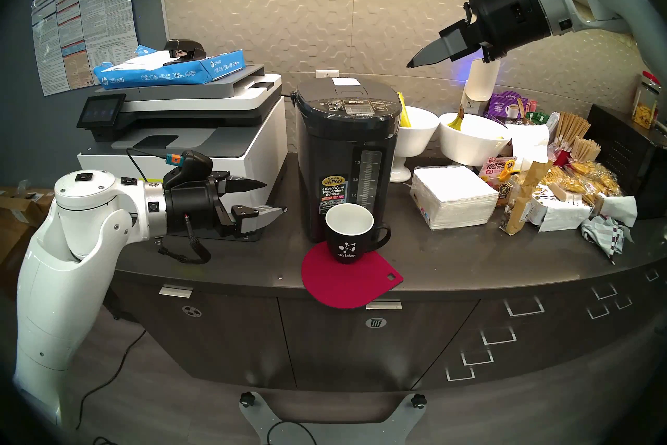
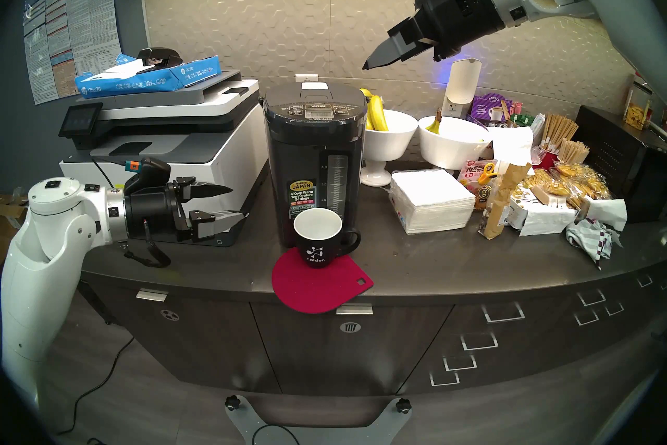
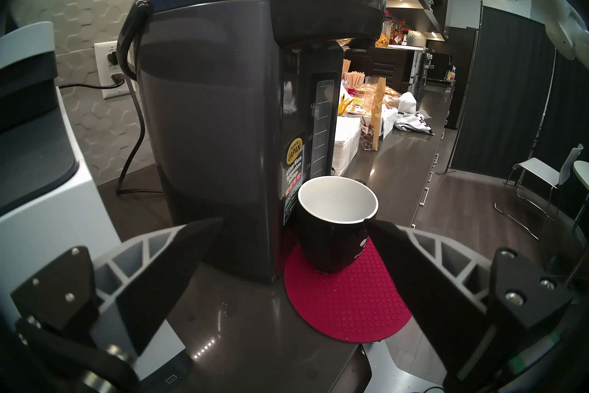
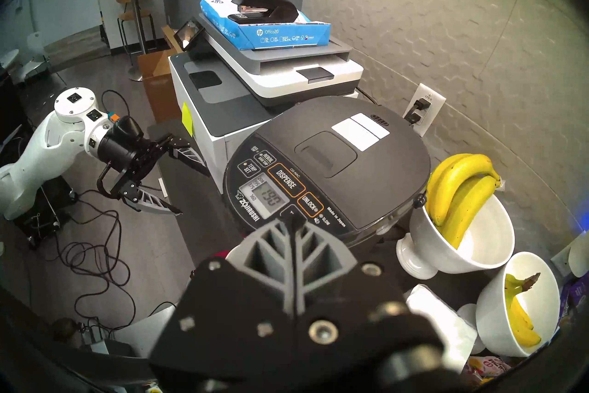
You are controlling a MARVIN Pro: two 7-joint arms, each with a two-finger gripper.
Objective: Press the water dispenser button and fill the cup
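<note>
Right gripper (image 1: 411,65) pinched to a point, empty, high above water dispenser (image 1: 346,159). DISPENSE button (image 4: 286,183) sits beside UNLOCK key (image 4: 308,203); a drifting descent risks the wrong key. Cup (image 1: 349,233) waits on red mat (image 1: 352,276) at dispenser's front. Left gripper (image 1: 269,197) spread wide, empty, beside printer (image 1: 187,130). Banana bowls (image 1: 415,141) crowd the right.

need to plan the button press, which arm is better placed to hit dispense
Right. The right gripper is shut to a point, raised above the water dispenser near DISPENSE. The left gripper is open, low beside it.
</note>
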